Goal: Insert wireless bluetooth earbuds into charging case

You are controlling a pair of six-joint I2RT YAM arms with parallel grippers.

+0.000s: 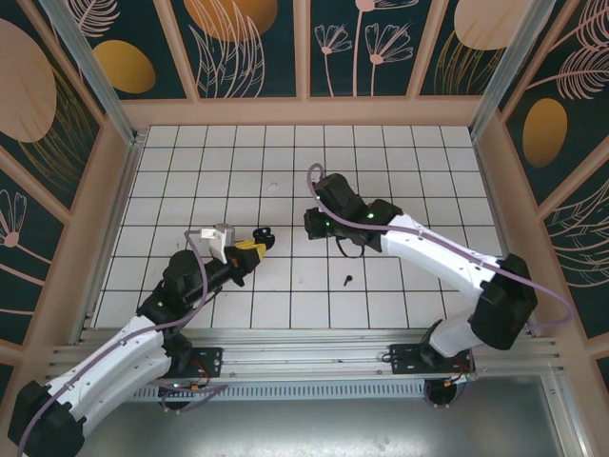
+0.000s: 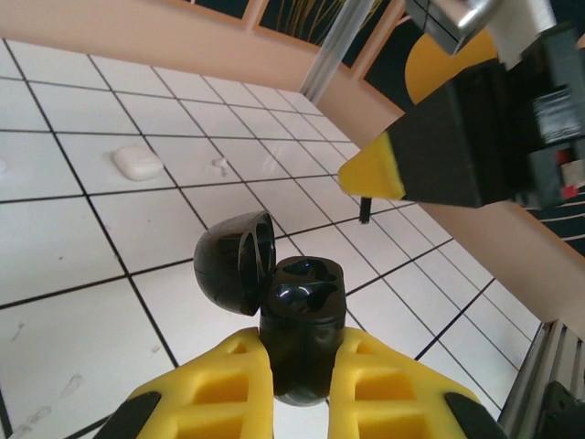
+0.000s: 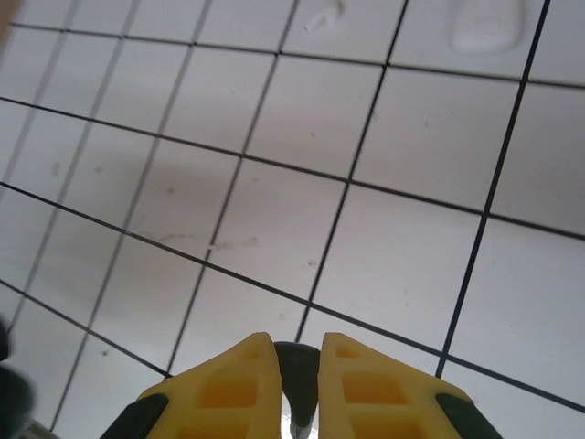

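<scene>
My left gripper point(image 2: 302, 349) is shut on a glossy black charging case point(image 2: 302, 306), held upright above the tiles. Its lid point(image 2: 236, 261) is swung open to the left, and both sockets look empty. In the top view the left gripper point(image 1: 255, 246) and the case point(image 1: 262, 236) sit left of centre. My right gripper point(image 3: 297, 346) is shut on a black earbud point(image 3: 299, 373), whose stem points back between the fingers. The right gripper point(image 1: 311, 225) hovers just right of the case. Another black earbud point(image 1: 347, 281) lies on the tiles nearer the front.
A closed white case point(image 2: 137, 163) and a small white earbud point(image 2: 219, 165) lie on the tiles beyond the black case. They also appear in the right wrist view: the white case point(image 3: 484, 23) and the white earbud point(image 3: 324, 16). Wooden walls point(image 1: 304, 112) enclose the white tiled floor.
</scene>
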